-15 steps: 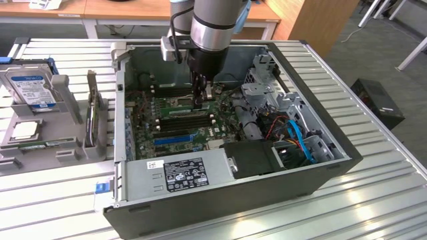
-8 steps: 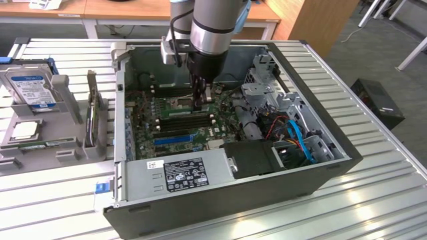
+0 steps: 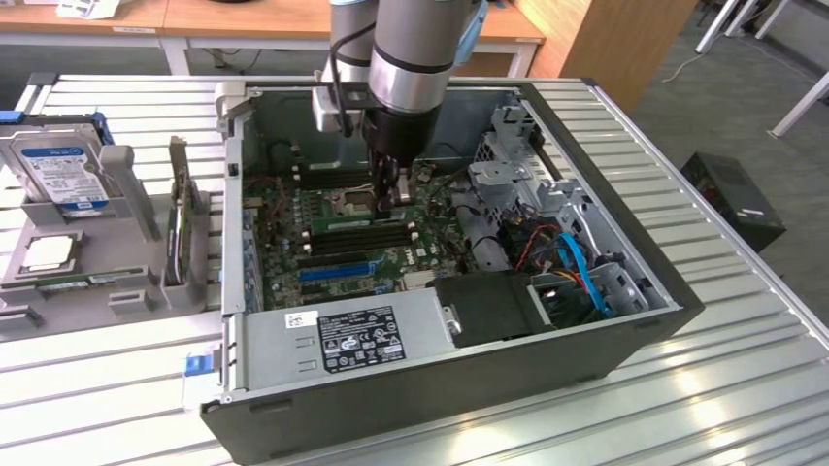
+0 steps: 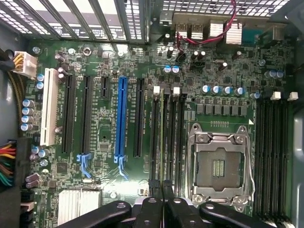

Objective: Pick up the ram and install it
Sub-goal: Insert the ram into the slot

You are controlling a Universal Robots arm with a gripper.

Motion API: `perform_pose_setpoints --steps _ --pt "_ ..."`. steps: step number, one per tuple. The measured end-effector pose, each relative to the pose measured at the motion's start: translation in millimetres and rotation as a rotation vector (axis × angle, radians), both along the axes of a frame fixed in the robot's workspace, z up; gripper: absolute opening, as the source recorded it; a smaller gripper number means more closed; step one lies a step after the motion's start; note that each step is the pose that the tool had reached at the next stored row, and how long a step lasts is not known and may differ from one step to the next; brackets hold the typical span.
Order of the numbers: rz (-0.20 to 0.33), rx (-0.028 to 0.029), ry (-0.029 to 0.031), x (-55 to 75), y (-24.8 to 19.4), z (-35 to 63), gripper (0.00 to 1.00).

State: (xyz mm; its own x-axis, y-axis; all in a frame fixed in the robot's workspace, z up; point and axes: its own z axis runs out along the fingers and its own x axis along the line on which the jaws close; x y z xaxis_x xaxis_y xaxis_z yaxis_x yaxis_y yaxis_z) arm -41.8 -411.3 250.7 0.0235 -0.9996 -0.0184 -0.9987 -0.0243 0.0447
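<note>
The arm [image 3: 412,58] stands nearly vertical over the middle of the scene, wrist pointing straight down. Its gripper [image 3: 392,194] sits low, and the two dark fingers [image 4: 152,206] are drawn close together, pressing down on the thin upper edge of the ram [image 4: 162,133].

arm [image 3: 412,58]: silver-grey round tube, pale blue cap at one joint
cable [image 3: 333,73]: thin, black, alongside the tube
hand [image 3: 392,197]: black, slim fingers [image 4: 151,209], rounded link bars with round pivot screws
</note>
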Motion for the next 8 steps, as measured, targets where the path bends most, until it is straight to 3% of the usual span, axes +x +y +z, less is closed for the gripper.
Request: perform_pose_setpoints --steps 8 --pt "0.0 -0.0001 0.0001 0.0 0.0 -4.5 0.12"
